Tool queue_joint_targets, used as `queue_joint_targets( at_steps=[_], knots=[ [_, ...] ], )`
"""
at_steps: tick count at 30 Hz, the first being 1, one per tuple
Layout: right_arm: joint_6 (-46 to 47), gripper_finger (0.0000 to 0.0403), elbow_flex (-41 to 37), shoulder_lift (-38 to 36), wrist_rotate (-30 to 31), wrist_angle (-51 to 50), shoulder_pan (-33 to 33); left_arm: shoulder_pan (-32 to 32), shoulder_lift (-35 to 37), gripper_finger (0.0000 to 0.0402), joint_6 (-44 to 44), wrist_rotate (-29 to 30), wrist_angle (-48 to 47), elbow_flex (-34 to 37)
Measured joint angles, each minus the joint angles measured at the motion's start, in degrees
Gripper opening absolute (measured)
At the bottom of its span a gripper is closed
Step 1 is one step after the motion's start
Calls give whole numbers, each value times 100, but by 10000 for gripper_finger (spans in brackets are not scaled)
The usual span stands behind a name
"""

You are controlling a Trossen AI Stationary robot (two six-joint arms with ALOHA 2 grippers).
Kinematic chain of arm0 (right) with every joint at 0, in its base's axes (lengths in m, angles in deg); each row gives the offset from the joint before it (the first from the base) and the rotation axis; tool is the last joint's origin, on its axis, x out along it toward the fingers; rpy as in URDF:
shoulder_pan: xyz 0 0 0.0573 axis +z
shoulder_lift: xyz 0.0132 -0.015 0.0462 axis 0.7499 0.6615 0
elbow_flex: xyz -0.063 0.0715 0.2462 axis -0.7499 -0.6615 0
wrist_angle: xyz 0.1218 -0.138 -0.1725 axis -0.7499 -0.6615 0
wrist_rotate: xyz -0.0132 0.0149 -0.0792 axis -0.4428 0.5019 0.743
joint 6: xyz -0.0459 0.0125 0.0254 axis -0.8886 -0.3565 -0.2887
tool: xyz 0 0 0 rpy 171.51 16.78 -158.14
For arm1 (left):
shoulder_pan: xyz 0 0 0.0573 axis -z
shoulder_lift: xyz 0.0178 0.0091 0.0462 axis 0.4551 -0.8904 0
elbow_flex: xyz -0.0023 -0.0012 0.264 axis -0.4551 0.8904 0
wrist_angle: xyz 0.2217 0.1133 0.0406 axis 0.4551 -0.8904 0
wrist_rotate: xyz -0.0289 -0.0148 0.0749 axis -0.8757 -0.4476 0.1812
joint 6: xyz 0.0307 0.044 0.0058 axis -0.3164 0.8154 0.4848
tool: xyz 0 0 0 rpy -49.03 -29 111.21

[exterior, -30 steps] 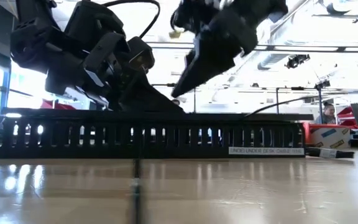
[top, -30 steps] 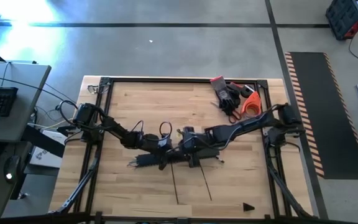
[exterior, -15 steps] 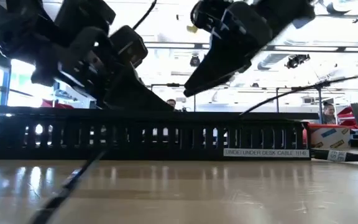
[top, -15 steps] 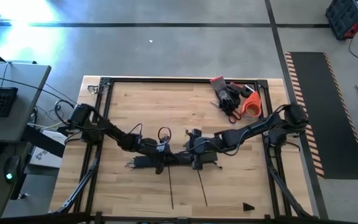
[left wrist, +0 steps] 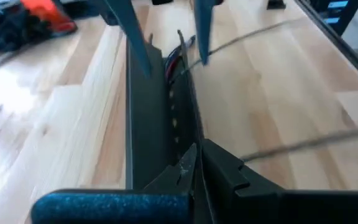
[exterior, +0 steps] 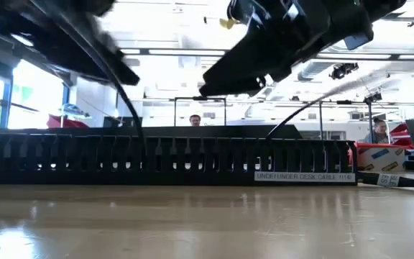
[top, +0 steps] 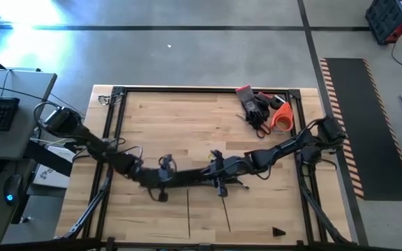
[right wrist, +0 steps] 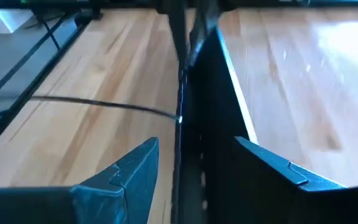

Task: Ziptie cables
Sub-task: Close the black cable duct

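Over the wooden table [top: 187, 111] our left gripper [left wrist: 194, 163] is raised and closed, and our half-open right gripper [right wrist: 194, 163] hovers above the duct [exterior: 164, 158], so we should close it slowly around only the wires.

Wooden table [top: 187, 115] under black duct [exterior: 164, 158]

Cables [left wrist: 178, 59] mostly hidden inside the duct [exterior: 164, 155]; colours blurred.

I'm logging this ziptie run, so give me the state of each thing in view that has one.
left gripper: shut, raised well above the black duct.
right gripper: fingers apart, above the duct, not visibly gripping.
black duct: lying flat on the table.
cables: inside the duct, long thin black zip ties sticking out at them.
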Motion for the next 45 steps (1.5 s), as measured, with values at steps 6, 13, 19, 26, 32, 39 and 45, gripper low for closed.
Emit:
queue_joint_targets(
  at_steps=[6,13,19,26,32,39,45],
  knots=[
    [-564,215,19,0,102,-67,3,911,286,0,-987,1092,-912,-259],
    [-733,255,507,176,773,-1738,-57,1742,226,0,-2264,2006,-2321,-754],
    [-689,246,525,223,617,-2026,-143,1886,-38,0,-2779,2067,-2349,-768],
    [-642,172,522,227,575,-2289,-194,1722,-367,0,-2775,2078,-2360,-773],
    [-409,57,531,204,493,-2211,-196,1503,-297,33,-1987,2101,-2368,-781],
    [-142,22,522,-50,206,-2432,-194,1151,-9,133,-1394,2087,-3116,-1121],
    [-178,10,522,-512,250,-2872,-179,766,8,187,-1431,1435,-3979,-1264]
  ],
)
